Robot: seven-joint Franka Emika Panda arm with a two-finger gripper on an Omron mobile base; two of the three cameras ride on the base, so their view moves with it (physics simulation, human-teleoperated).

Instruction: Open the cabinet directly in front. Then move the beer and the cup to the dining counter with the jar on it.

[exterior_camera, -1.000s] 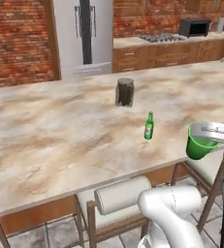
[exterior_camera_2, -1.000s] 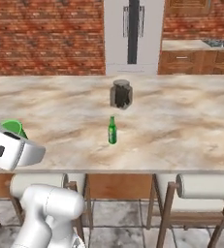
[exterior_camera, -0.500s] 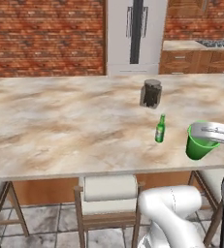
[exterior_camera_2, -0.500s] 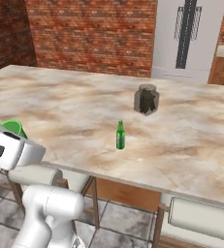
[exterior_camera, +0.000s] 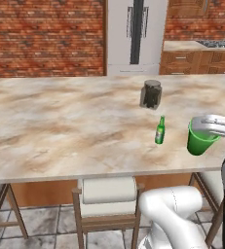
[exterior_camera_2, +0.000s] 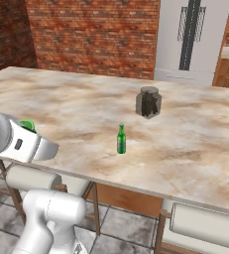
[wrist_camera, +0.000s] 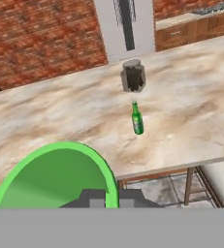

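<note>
Marbled dining counter (exterior_camera: pixel 60 126), brick wall (exterior_camera: pixel 46 36) behind

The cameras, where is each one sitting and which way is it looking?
Left base view: sits behind the arm on its left, looks forward and down at the dining counter; the white arm rises at lower right, gripper holding the cup.
Right base view: sits behind on the right, same counter; arm at lower left, cup peeking behind the hand.
Hand view: rides on the hand, looks along the gripper over the cup's rim.
All three share the beer and jar.
</note>
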